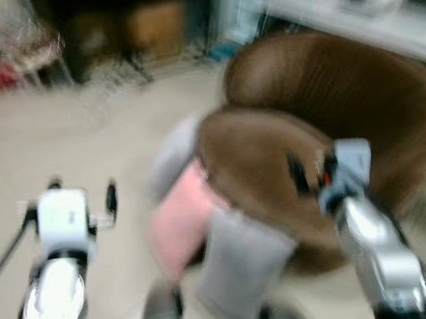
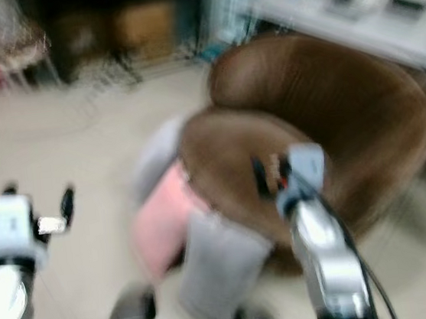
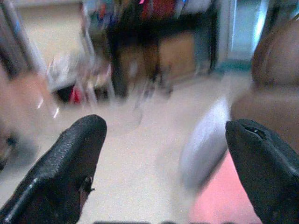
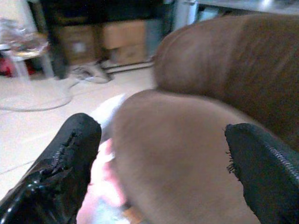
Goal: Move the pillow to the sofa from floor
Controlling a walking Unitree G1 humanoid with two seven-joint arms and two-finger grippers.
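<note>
The picture is blurred. A pink pillow [image 1: 180, 221] lies on the floor against the front of a round brown sofa [image 1: 345, 106], with a grey pillow [image 1: 240, 260] beside it and a pale grey one [image 1: 172, 152] behind. My left gripper [image 1: 83, 191] hovers over bare floor to the left of the pillows, open [image 3: 166, 154], with nothing between its fingers. My right gripper [image 1: 311, 171] is raised in front of the sofa's seat cushion [image 4: 187, 154], open and holding nothing.
A dark shelf with cardboard boxes [image 1: 155, 23] stands at the back. A white counter [image 1: 365, 3] runs along the back right. A red object [image 1: 3, 74] sits low at the far left. Pale floor [image 1: 79, 136] stretches left of the sofa.
</note>
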